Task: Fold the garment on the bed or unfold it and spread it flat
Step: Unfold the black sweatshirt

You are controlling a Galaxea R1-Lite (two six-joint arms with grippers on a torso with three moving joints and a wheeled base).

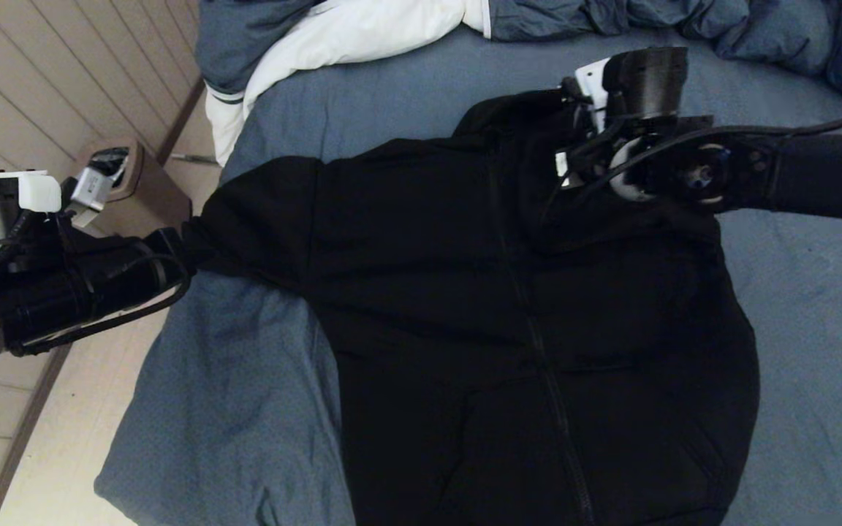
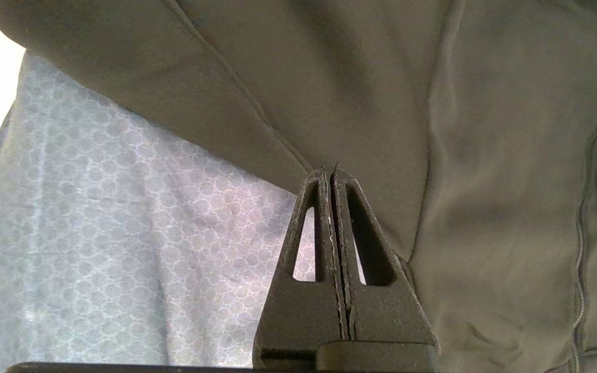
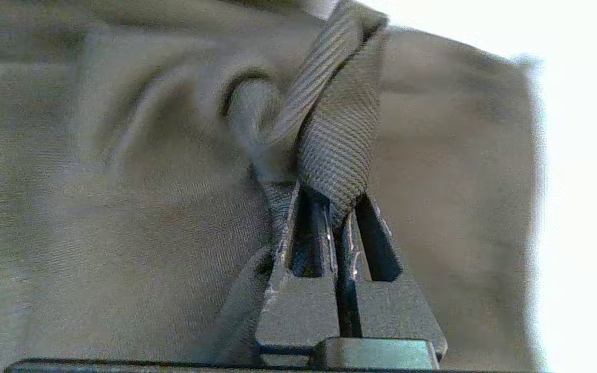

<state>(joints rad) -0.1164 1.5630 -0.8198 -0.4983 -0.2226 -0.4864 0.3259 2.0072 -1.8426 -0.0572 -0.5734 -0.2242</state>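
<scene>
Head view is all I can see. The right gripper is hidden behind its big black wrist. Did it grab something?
Observer: Yes. The right gripper is shut on a ribbed strip of the garment.
Operator: And the left one? It's just a black blob by the sleeve.
Observer: The left gripper has its fingers pressed together, with the fabric's edge right at their tips.
Operator: What's under the sleeve there?
Observer: The bed sheet, with a fine honeycomb pattern that the head view doesn't show.
</scene>
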